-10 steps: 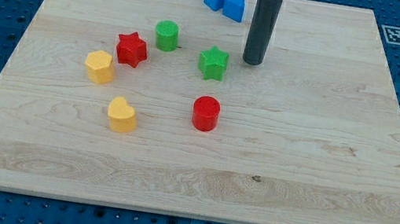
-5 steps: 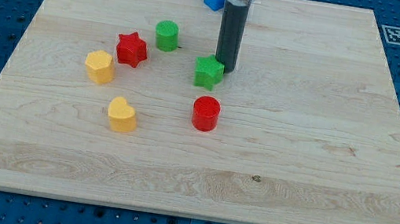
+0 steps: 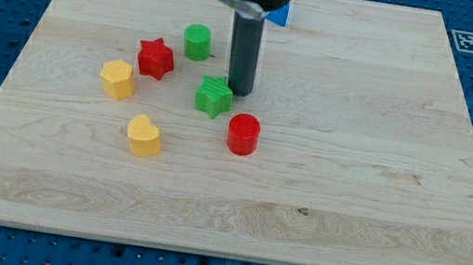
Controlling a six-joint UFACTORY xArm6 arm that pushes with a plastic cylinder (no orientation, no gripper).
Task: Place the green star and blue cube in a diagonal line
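Note:
The green star [image 3: 213,97] lies near the board's middle, left of centre. My tip [image 3: 239,92] touches its upper right side. The rod rises from there to the view's top. The blue cube is hidden behind the arm near the top edge. Only a corner of a blue triangular block [image 3: 279,14] shows beside the arm.
A red cylinder [image 3: 243,134] stands just below and right of the green star. A green cylinder [image 3: 197,42] and a red star [image 3: 156,57] lie up and left. Two yellow blocks [image 3: 118,78] [image 3: 144,135] lie at the left. The wooden board [image 3: 381,173] rests on a blue pegboard.
My tip moved left and down, pushing the green star left and down toward the red cylinder. The arm now covers the blue cube.

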